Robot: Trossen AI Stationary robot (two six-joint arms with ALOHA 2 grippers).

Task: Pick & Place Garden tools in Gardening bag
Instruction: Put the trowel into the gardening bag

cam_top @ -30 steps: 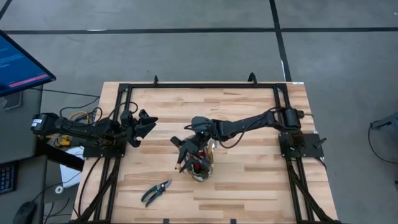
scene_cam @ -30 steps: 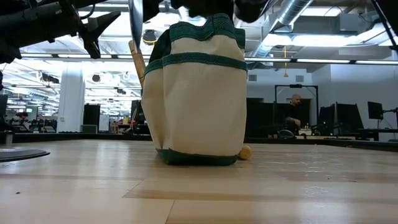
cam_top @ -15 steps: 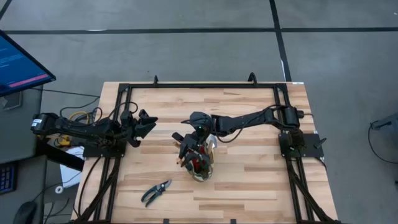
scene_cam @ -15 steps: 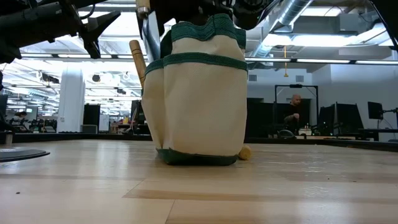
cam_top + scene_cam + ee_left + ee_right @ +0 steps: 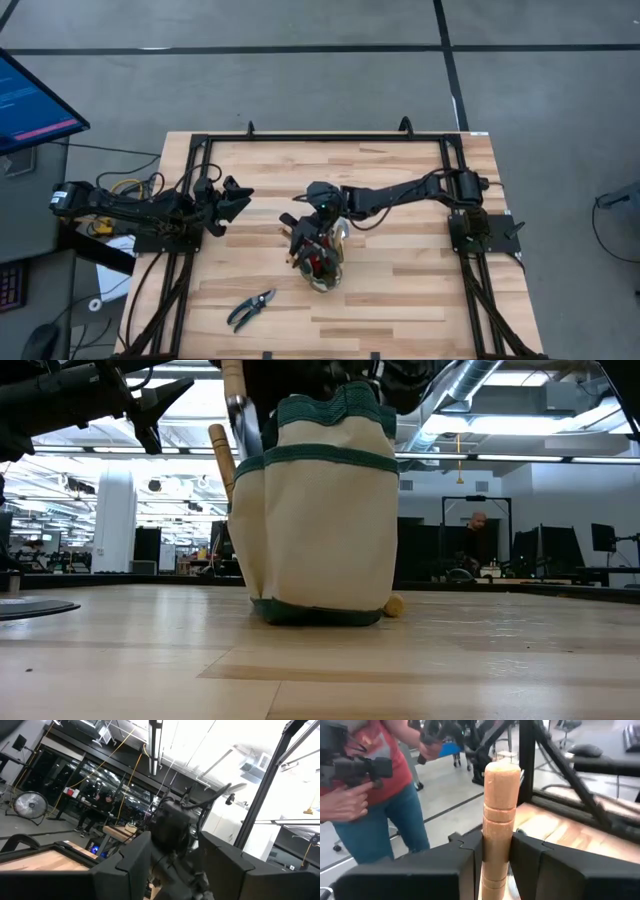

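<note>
The gardening bag (image 5: 326,270) stands upright at the table's middle, cream with green edging in the low view (image 5: 318,520). A red item (image 5: 317,267) shows inside it, and a wooden handle (image 5: 220,455) sticks out at its side. My right gripper (image 5: 496,847) hovers over the bag's rim, shut on a wooden-handled garden tool (image 5: 238,400) whose silver head dips at the rim. The pruning shears (image 5: 252,308) lie flat near the front left. My left gripper (image 5: 238,197) waits open at the table's left side. My right gripper pinches the tool's wooden handle (image 5: 496,820) between its two fingers, a little below the handle's free end. The fingers reach in about level from the table's right side and lie across the handle. The tool hangs upright, its metal head (image 5: 244,422) down at the bag's rim.
A small tan round thing (image 5: 395,605) lies by the bag's base. Black frame rails (image 5: 320,138) run along the table's far edge and sides. A person in a red shirt (image 5: 375,785) stands beyond the table. Bare wood lies at the front right (image 5: 400,300).
My right gripper has sunk a little with the tool and shifted toward the bag. The silver head, first beside and above the rim, now dips at the bag's rim. The tool has stayed upright.
</note>
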